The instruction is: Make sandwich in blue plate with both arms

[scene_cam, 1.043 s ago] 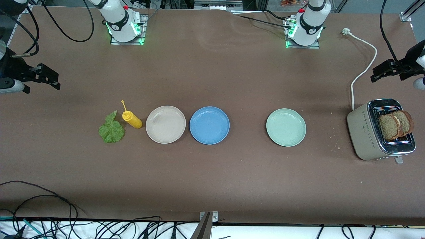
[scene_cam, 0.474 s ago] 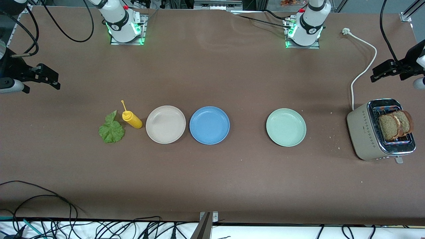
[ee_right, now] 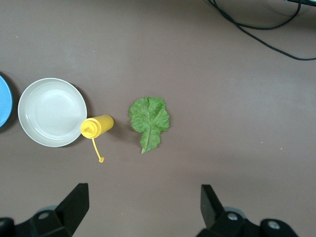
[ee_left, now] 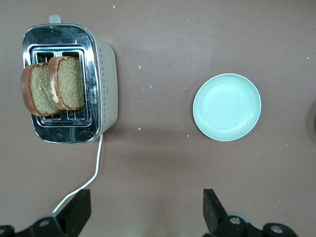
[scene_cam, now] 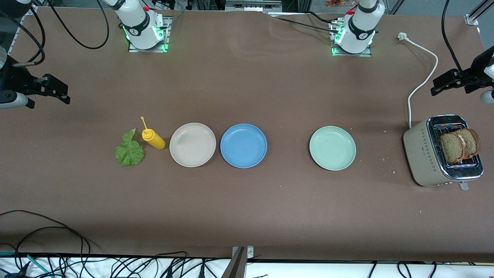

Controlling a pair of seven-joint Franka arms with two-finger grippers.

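I'd pinch the light, crumbly bread slices (scene_cam: 459, 144), upright in the toaster (scene_cam: 428, 158), by their top crusts; blue plate (scene_cam: 243, 145) sits bare mid-counter; left gripper (ee_left: 145, 212) and right gripper (ee_right: 143, 210) wide, empty.

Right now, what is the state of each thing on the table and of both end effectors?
Bread slices: upright in toaster.
Lettuce leaf: flat on table.
Yellow squeeze bottle: on its side, capped.
Blue plate: empty.
Beige plate: empty.
Pale green plate: empty.
Left end effector: open, holding nothing.
Right end effector: open, holding nothing.

lab: bolted robot arms (scene_cam: 141, 25), cables (scene_cam: 46, 239)
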